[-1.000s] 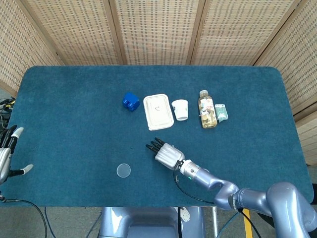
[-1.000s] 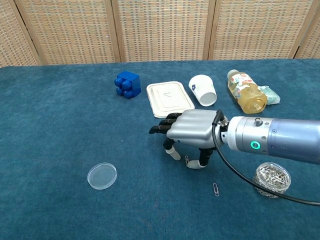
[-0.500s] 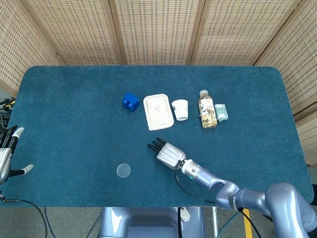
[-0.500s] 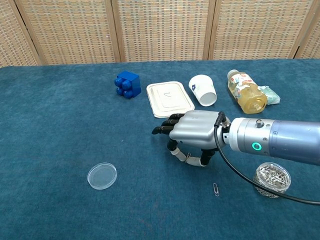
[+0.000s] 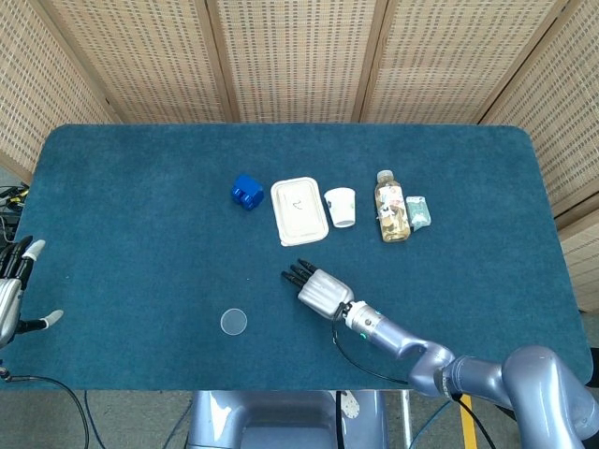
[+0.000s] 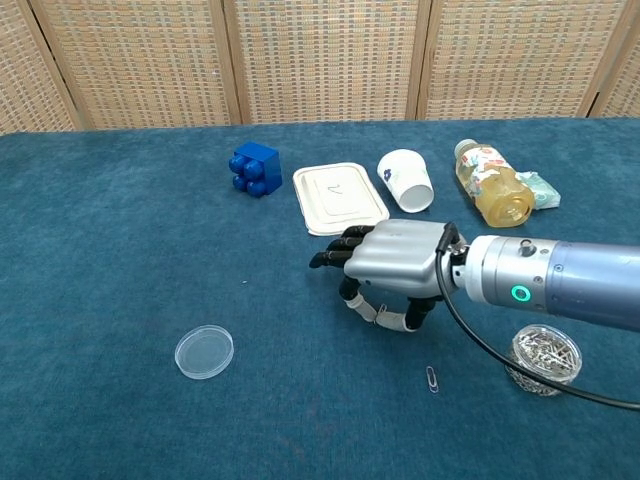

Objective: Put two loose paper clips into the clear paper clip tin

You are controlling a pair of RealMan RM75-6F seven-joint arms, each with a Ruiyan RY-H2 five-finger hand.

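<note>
My right hand (image 6: pixel 392 268) hovers low over the blue cloth, in front of the white tray; its thumb and a fingertip are pressed together on a small paper clip (image 6: pixel 380 313). The same right hand (image 5: pixel 318 290) shows near the table's front in the head view. Another loose paper clip (image 6: pixel 432 379) lies on the cloth, nearer the front edge. The clear paper clip tin (image 6: pixel 542 358), holding several clips, stands under my right forearm. Its clear round lid (image 6: pixel 204 352) lies apart at the front left. My left hand (image 5: pixel 13 288) stays off the table's left edge with fingers spread, holding nothing.
Along the back stand a blue block (image 6: pixel 254 169), a white lidded tray (image 6: pixel 339 198), a tipped white cup (image 6: pixel 406 180), a lying bottle (image 6: pixel 492 184) and a small green packet (image 6: pixel 540 188). The lid (image 5: pixel 234 322) also shows in the head view.
The right thumb and finger closed together on the clip that lay on the cloth, and the hand shifted slightly right. The left hand has not moved.
</note>
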